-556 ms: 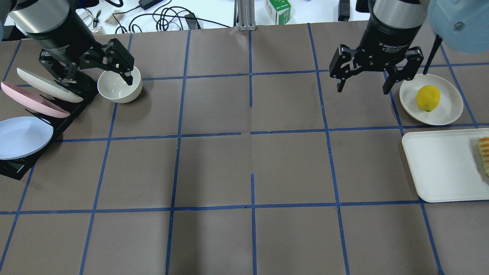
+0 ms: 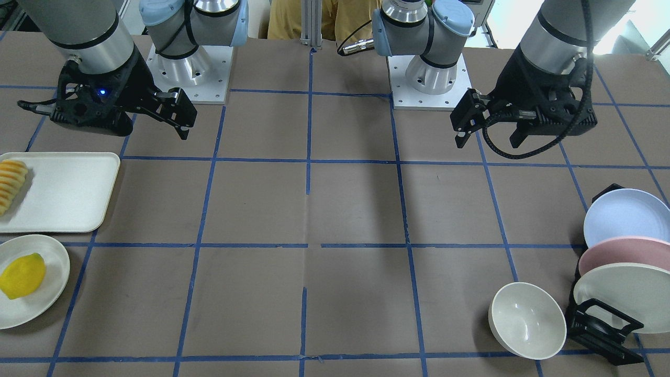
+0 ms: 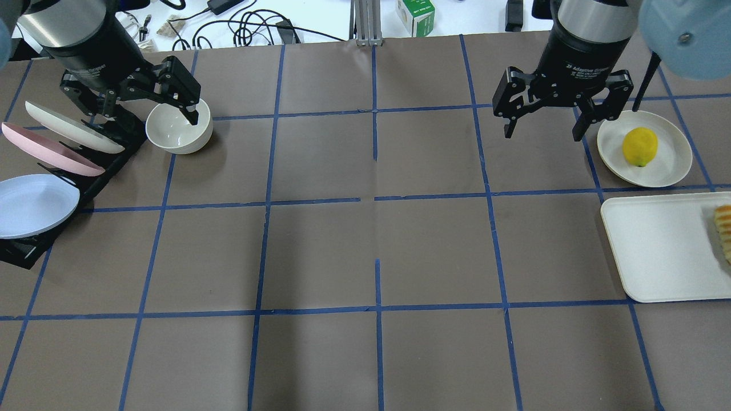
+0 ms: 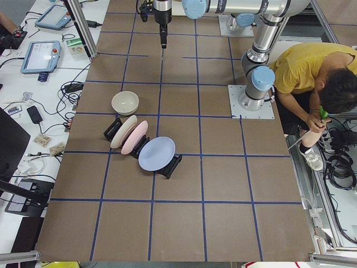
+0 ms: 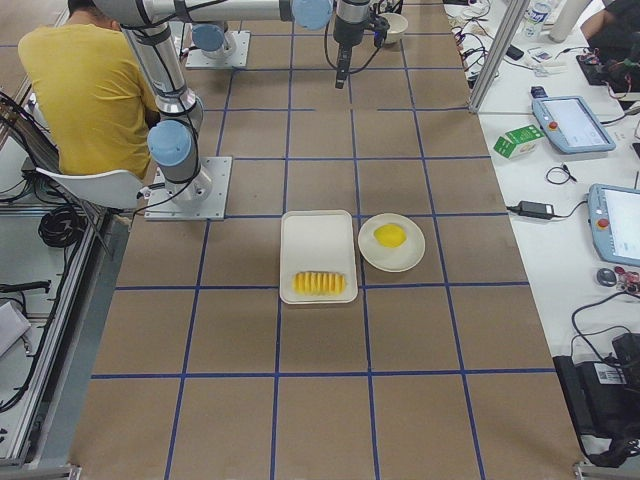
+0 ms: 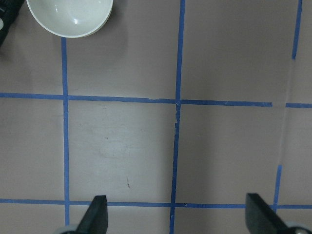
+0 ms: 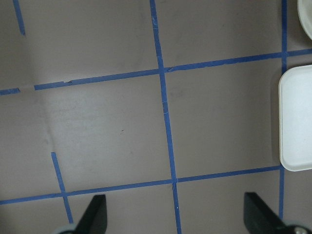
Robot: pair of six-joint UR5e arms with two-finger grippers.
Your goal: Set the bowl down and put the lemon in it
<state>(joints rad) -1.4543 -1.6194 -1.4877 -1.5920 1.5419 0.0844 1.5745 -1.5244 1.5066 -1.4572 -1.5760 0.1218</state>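
Note:
The off-white bowl (image 3: 179,127) stands upright on the table beside the black plate rack; it also shows in the front view (image 2: 527,320) and at the top left of the left wrist view (image 6: 69,17). My left gripper (image 3: 140,114) is open and empty. The front view shows my left gripper (image 2: 489,142) high above the table and well back from the bowl. The yellow lemon (image 3: 639,146) lies on a flat cream plate (image 3: 674,165) at the right. My right gripper (image 3: 542,132) is open and empty, raised to the left of that plate.
A black rack (image 3: 108,165) with cream, pink and blue plates stands left of the bowl. A white tray (image 3: 657,245) holding a ridged piece of bread lies near the lemon's plate. A seated person (image 4: 312,72) is behind the robot bases.
My left gripper has shifted slightly toward the table's far edge and looks a little smaller. The right gripper, bowl and lemon have not moved.

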